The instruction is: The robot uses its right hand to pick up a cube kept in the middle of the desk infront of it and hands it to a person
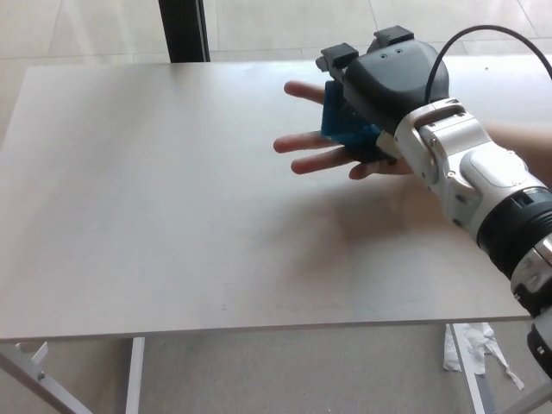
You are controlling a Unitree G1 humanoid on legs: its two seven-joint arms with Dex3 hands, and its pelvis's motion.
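My right hand (384, 90) hovers over the far right part of the white desk (172, 198), shut on a translucent blue cube (342, 125). The cube rests just above a person's open palm (323, 148), whose fingers spread out to the left beneath it. Only the cube's left and lower faces show; the rest is hidden by my black hand. Whether the cube touches the palm I cannot tell. My left hand is out of the picture.
A black post (183, 30) stands behind the desk's far edge. Crumpled white paper (470, 345) lies on the floor below the desk's front right corner. A white desk leg (134, 375) shows at lower left.
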